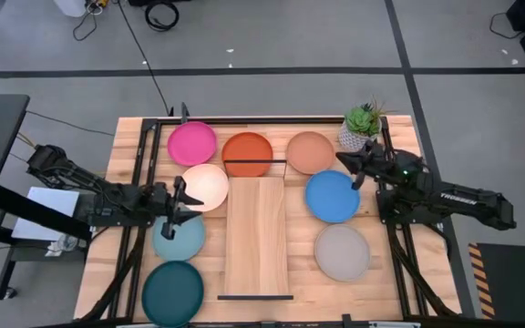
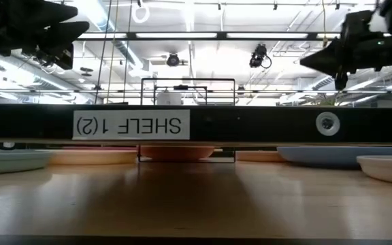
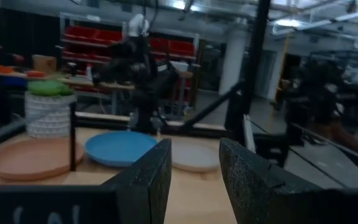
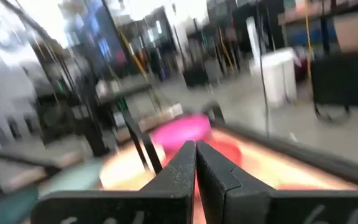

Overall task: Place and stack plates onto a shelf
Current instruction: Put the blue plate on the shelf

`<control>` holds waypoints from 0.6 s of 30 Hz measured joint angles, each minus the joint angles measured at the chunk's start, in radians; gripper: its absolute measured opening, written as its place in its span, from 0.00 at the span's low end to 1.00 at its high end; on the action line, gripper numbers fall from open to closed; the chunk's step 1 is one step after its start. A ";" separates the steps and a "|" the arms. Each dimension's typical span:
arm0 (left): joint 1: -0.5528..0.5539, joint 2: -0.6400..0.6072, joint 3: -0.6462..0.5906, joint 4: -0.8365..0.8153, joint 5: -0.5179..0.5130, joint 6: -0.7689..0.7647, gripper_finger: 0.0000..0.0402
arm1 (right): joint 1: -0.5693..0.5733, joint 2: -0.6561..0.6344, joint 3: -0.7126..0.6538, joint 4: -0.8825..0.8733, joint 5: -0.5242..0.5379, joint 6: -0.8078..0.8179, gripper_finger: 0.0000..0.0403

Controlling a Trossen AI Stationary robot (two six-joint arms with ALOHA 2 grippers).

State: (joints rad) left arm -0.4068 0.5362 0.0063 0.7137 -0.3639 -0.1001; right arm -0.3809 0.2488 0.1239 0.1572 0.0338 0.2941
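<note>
**A:** How many plates do you count, and how many shelves?

**B:** Eight round matte plates, one of each colour, and one long light-wood shelf board (image 1: pixel 256 235) with a thin black wire rail at each short end; its long axis runs from the table's near edge toward the far edge, and nothing lies on it.

**A:** Where do they sit relative to the grippers?

**B:** The left gripper (image 1: pixel 180 199) hangs with fingers slightly parted, holding nothing; the cream plate (image 1: pixel 203 187) is just beside its tips, the light teal plate (image 1: pixel 180 237) partly beneath it, the dark teal plate (image 1: pixel 172 292) farther toward the table's near edge; the pink plate (image 1: pixel 192 143) lies well beyond the cream one; the board lies straight ahead of its fingers.

**A:** And the right one?

**B:** The right gripper (image 1: pixel 354 169) is clenched on nothing, its fingers pressed together in the wrist view; the blue plate (image 1: pixel 332 196) lies beneath and beside it, the tan-orange plate (image 1: pixel 310 152) just ahead, the orange plate (image 1: pixel 247 153) farther on past the board's far rail, the grey plate (image 1: pixel 342 251) toward the table's near edge; a small potted plant (image 1: pixel 361 127) stands close by its wrist.
</note>
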 joint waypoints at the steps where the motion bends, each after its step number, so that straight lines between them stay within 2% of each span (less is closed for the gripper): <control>1: 0.000 0.000 0.000 0.005 -0.023 0.000 0.35 | 0.000 0.031 0.025 -0.041 0.000 -0.010 0.04; 8: 0.000 0.000 0.000 0.012 -0.195 -0.055 0.35 | 0.000 0.255 0.161 -0.268 0.071 -0.081 0.04; 14: 0.000 0.000 0.000 0.014 -0.259 -0.068 0.35 | 0.059 0.448 0.205 -0.293 0.047 -0.112 0.07; 18: 0.000 0.000 0.000 0.014 -0.347 -0.045 0.35 | 0.130 0.589 0.240 -0.340 0.091 -0.138 0.12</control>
State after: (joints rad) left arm -0.4065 0.5365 0.0063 0.7280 -0.7107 -0.1456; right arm -0.2506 0.8375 0.3643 -0.1827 0.1251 0.1558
